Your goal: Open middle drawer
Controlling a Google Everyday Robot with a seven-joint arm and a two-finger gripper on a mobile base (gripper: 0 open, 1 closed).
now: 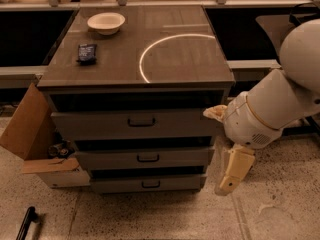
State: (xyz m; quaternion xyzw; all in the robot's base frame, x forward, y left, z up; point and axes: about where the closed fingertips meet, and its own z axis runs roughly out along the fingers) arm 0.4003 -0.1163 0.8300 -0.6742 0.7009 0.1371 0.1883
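Note:
The middle drawer (pixel 145 158) is the medium-height grey front in the cabinet, with a small dark bar handle (pixel 148 158) at its centre. It sits pushed in, with a dark gap above it. The taller top drawer (pixel 135 124) is above it and the slim bottom drawer (pixel 148 184) is below. My gripper (pixel 229 180) hangs pointing down from the white arm (pixel 270 111), just right of the cabinet at about middle-to-bottom drawer height. It is apart from the handle and holds nothing that I can see.
On the cabinet top (pixel 165 59) lie a white bowl (pixel 105 22) and a small dark packet (pixel 86 53). An open cardboard box (pixel 35 134) stands against the cabinet's left side. A dark bar (pixel 25 224) lies on the floor at the lower left.

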